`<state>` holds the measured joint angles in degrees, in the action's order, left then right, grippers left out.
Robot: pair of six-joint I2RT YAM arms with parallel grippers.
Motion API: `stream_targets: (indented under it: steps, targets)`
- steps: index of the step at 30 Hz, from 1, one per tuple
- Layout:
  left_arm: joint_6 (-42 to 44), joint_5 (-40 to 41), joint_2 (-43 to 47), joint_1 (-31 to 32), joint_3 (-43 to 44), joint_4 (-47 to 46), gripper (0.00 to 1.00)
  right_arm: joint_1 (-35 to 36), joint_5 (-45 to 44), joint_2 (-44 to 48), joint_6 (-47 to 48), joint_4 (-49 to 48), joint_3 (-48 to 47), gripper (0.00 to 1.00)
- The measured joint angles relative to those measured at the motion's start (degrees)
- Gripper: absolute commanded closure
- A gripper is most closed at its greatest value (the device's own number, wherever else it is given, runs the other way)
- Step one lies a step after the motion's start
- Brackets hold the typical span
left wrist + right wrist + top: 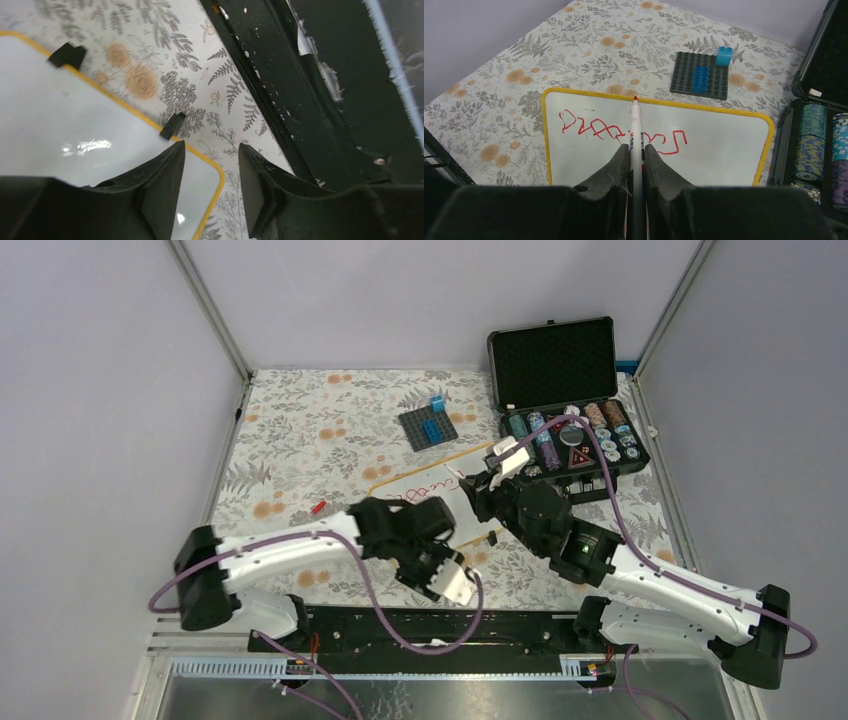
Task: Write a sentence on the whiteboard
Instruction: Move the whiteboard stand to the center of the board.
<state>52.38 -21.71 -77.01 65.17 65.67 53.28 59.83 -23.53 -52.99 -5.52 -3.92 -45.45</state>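
Note:
The whiteboard (432,492) lies flat on the flowered cloth between my arms, with a yellow frame and rounded corners. In the right wrist view (724,145) it carries one line of red scribbled writing (596,129) along its far half. My right gripper (636,148) is shut on a white red-tipped marker (636,120), whose tip (635,99) is in the air, well above the board. My left gripper (211,150) is open and empty over the board's near corner (60,115), by two black clip feet (172,125). In the top view the left gripper (455,565) and right gripper (478,490) flank the board.
A dark grey baseplate with blue bricks (428,427) lies beyond the board. An open black case of poker chips (570,430) stands at the right. A small red cap (318,506) lies left of the board. A black rail (310,100) runs along the near table edge.

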Motion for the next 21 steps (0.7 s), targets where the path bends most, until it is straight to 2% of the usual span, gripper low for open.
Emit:
stream_targets:
  steps: [2,5,13,21]
  targets:
    - [1.09,3.45,-3.87,3.23,-1.16,-2.25,0.58,0.0,-0.17,0.02,-0.04,0.66,-0.57,1.0]
    - [2.27,7.39,-9.81,5.44,-1.46,-4.96,0.59,-0.02,-0.9,0.09,-0.11,1.4,-1.25,1.0]
    - [7.17,15.34,-17.75,5.38,-1.49,-12.46,0.61,-0.11,-1.07,1.36,-0.11,3.45,-1.42,1.0]
    - [11.69,18.47,-21.4,4.22,-2.84,-15.87,0.65,-0.22,-0.98,2.01,-0.15,5.66,-2.16,1.0]
